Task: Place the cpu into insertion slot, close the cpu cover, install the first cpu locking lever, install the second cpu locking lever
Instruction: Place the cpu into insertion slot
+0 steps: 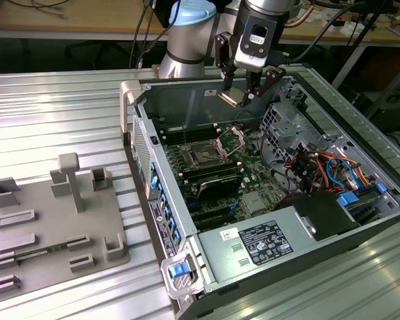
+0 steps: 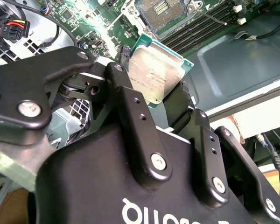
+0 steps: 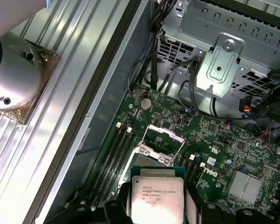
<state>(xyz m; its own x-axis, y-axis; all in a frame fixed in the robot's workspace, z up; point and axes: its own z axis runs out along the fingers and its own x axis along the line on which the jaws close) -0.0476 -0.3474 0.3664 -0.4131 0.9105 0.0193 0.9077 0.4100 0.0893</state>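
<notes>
CPU (image 2: 156, 77) HELD OVER THE OPEN SOCKET (image 2: 161, 11)

CPU position: it hangs in the pincer (image 2: 151, 91) above the open case (image 1: 137, 110), over the board (image 3: 214, 140) and well apart from the socket. It is not yet seated. The pincer is closed on two opposite edges of the chip, with one black finger (image 2: 130, 107) on each side. This edge grip probably keeps both flat faces free, so the chip can go level into the recess.

The chip is a thin square with a dull silver-grey printed metal lid on a green rim. The socket is a dark square recess with a fine field of contacts. The cover (image 3: 159, 140), a thin bright steel frame with a large window, stands hinged up beside the socket and leaves the recess clear. Black memory slots (image 3: 115, 154) run alongside.

The case is grey sheet metal. It rests on a ribbed metal worktop (image 1: 53, 113), near a grey moulded fixture (image 1: 47, 220).
</notes>
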